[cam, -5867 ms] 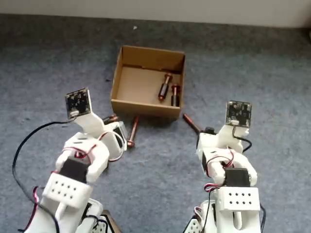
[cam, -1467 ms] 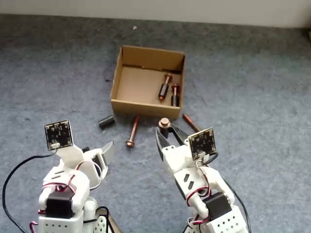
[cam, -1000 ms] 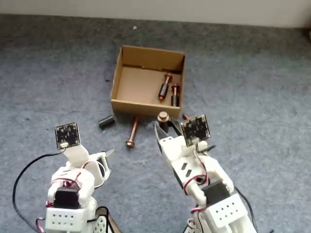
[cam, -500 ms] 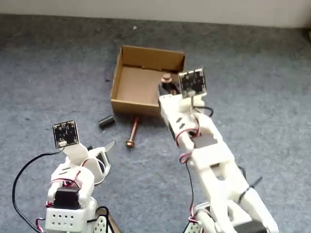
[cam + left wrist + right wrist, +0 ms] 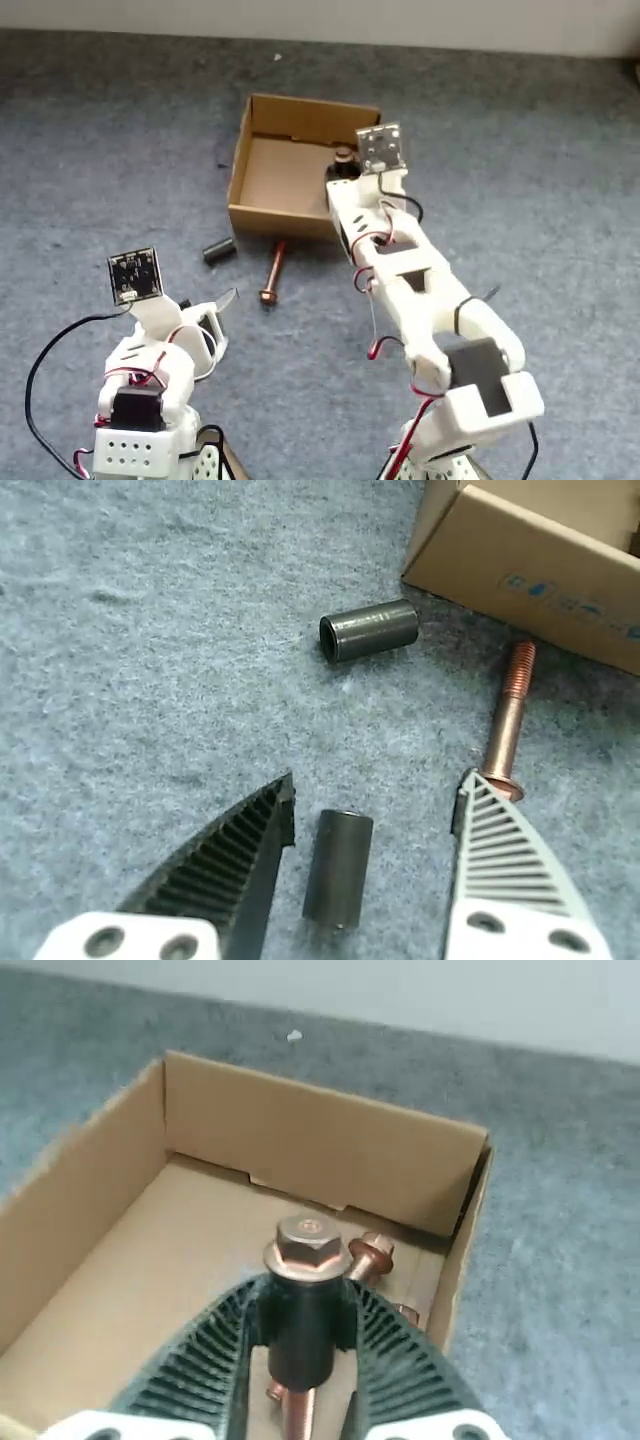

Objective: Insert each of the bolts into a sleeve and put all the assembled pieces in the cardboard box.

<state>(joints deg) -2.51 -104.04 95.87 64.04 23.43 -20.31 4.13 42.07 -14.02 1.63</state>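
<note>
An indoor room, office or lab I cannot tell: a grey short-pile carpet (image 5: 560,200) is covering the whole surface, and a plain pale wall (image 5: 400,12) is running along the top edge.

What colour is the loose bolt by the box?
The loose bolt is copper; the left wrist view shows it best.

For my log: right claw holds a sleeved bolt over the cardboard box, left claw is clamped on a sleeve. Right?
No: the left wrist view shows the left claw open, the sleeve lying loose between its tips. The rest holds.
</note>
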